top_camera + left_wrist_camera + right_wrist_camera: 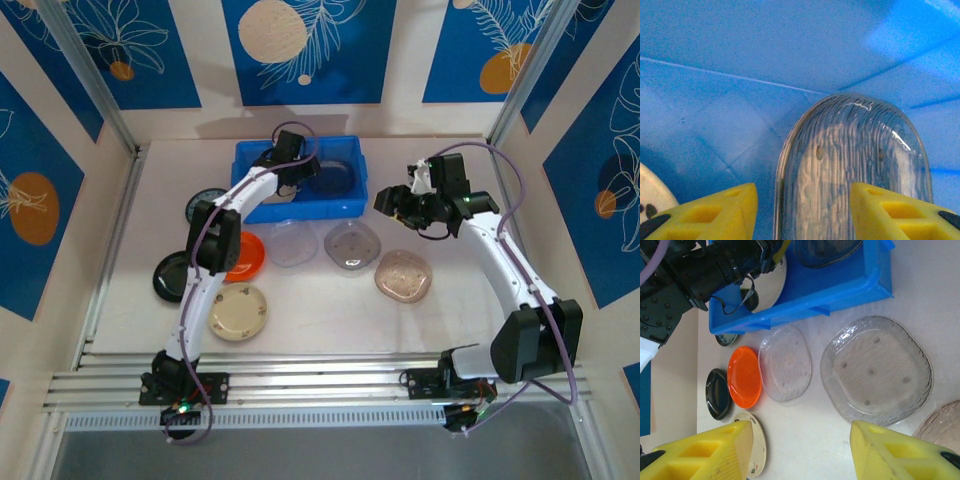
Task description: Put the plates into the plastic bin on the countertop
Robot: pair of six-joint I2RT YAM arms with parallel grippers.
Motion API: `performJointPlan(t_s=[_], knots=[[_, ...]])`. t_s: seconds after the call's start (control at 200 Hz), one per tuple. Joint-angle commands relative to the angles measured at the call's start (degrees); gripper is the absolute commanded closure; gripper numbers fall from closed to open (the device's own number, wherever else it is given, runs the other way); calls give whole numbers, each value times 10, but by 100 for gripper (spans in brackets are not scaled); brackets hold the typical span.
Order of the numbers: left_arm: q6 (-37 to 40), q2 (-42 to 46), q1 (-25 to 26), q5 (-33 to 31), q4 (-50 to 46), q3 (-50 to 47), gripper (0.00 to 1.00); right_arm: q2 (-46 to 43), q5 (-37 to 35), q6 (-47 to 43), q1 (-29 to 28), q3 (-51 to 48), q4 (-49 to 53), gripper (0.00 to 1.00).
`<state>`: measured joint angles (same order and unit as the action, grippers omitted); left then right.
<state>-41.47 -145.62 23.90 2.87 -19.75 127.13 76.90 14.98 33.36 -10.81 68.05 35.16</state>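
- Pale counter point(330, 310) carries orange, black, cream, clear plates point(352, 244) beside the blue bin point(250, 160).
- Left tool point(802, 200) splayed over a clear plate point(850, 165) inside the bin.
- Right tool point(800, 440) released, above the counter.

The bin point(340, 207) is bright blue, with a cream plate point(238, 312) and clear ribbed plate point(875, 370).

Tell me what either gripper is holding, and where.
Nothing: the left gripper is open over a clear plate in the bin; the right gripper is open too.
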Motion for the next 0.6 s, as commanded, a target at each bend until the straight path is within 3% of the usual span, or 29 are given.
performJointPlan(t_s=[0.0, 0.305, 0.59], knots=[[28, 61, -1, -16, -27, 1, 47, -28, 2, 5, -5, -16, -4, 45], [82, 260, 18, -23, -17, -144, 38, -43, -10, 2, -41, -33, -19, 46], [108, 517, 75, 17, -59, -403, 34, -48, -27, 10, -97, -64, -54, 46]])
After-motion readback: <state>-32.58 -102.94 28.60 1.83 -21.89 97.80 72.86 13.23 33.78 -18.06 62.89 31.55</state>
